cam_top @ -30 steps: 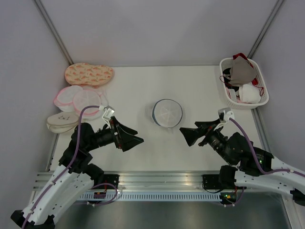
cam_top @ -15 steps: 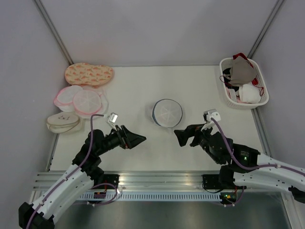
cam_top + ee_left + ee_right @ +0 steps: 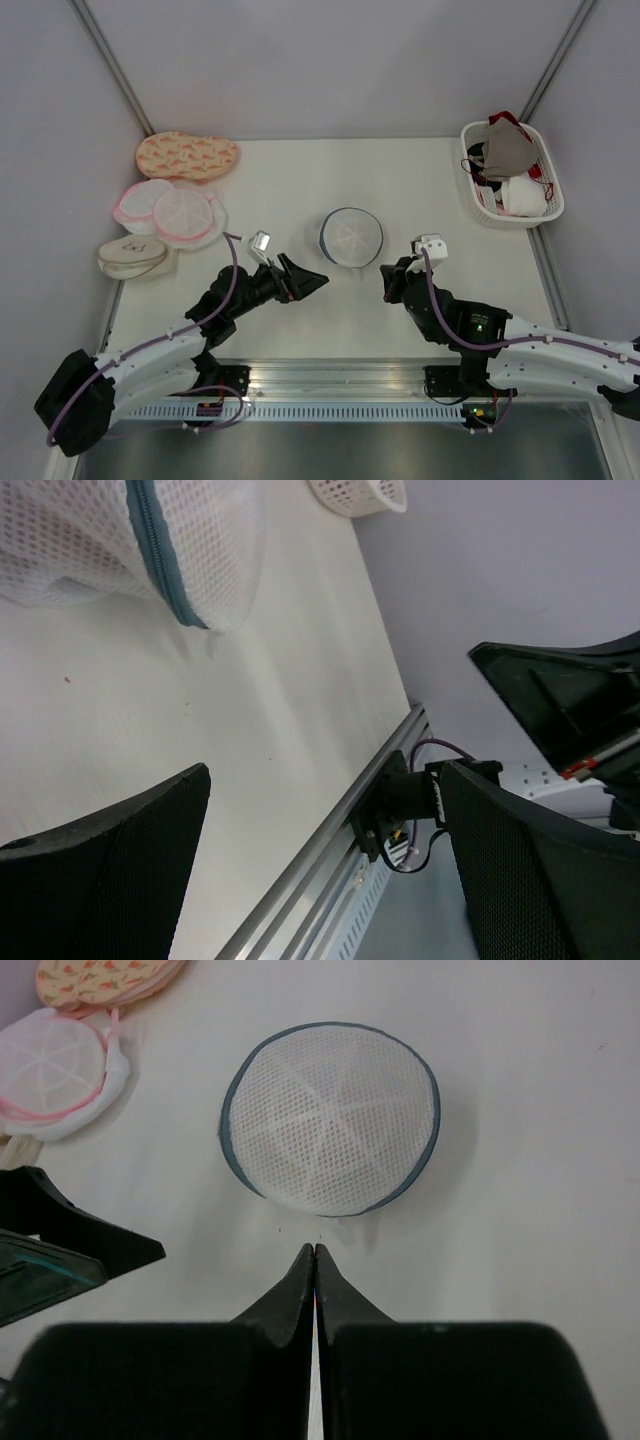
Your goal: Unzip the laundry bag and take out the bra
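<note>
Table (image 3: 420, 180) | laundry bag (image 3: 351, 236) closed | basket (image 3: 553, 185): garments (image 3: 508, 150) | left end effector (image 3: 312, 285) released | right end effector (image 3: 315, 1252) clenched

No legible text, brand, number or sign in any view. Beige case (image 3: 131, 256), far left of the table: a few dark marks on top, too small to read. Left wrist view: white part (image 3: 545, 777) low right, faint specks, unreadable.
</note>
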Motion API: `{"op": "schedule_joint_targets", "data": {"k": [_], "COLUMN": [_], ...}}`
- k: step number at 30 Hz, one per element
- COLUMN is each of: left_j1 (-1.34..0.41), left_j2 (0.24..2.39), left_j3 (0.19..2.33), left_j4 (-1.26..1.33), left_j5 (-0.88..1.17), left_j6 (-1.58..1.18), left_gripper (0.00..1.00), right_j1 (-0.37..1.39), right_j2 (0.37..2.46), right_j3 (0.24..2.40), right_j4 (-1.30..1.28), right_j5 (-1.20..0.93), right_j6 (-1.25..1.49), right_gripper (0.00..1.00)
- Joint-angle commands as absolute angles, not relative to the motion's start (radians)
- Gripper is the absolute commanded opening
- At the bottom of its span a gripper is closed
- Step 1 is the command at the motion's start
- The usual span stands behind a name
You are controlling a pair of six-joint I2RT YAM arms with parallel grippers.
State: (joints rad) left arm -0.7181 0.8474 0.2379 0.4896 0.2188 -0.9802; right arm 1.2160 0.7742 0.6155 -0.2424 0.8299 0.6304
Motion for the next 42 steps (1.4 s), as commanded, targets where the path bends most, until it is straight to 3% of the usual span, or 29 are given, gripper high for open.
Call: {"op": "schedule_joint_targets", "data": {"k": [1,11,30,33,34,36,37,42], "left_j1": [-0.767,-0.851,-0.85,-0.841,-0.838,-0.83,-0.827,-0.827], "left_j2": [0.989,1.213,1.542,1.575,1.585,1.589,1.586,1.536], "left_j3": [0.322,0.434,0.615,0.624,0.626,0.635,0.638,0.621], "left_j4": [0.565,0.578,0.627,0.682,0.695,0.701,0.698,0.687], "left_j5": [0.097,-0.181,-0.293,-0.285,-0.273,-0.268,-0.27,-0.265], "left_j6": [-0.988,-0.957,-0.902,-0.885,-0.884,-0.891,-0.896,-0.907], "left_gripper": [1.0,1.0,0.96,0.67,0.41,0.1,0.02,0.02], "right_j1": [1.177,1.134,1.134,1.135,1.134,1.134,1.134,1.134], "right_j2": [0.773,0.756,0.683,0.678,0.678,0.675,0.673,0.643], "right_j3": [0.611,0.583,0.534,0.526,0.526,0.526,0.526,0.508], "right_j4": [-0.219,-0.262,-0.279,-0.275,-0.276,-0.281,-0.284,-0.281], "right_j5": [0.89,0.83,0.782,0.766,0.762,0.752,0.741,0.701], "right_j6": [0.672,0.724,0.746,0.736,0.736,0.736,0.736,0.732], "right_gripper": [0.01,0.0,0.0,0.0,0.0,0.01,0.0,0.0]}}
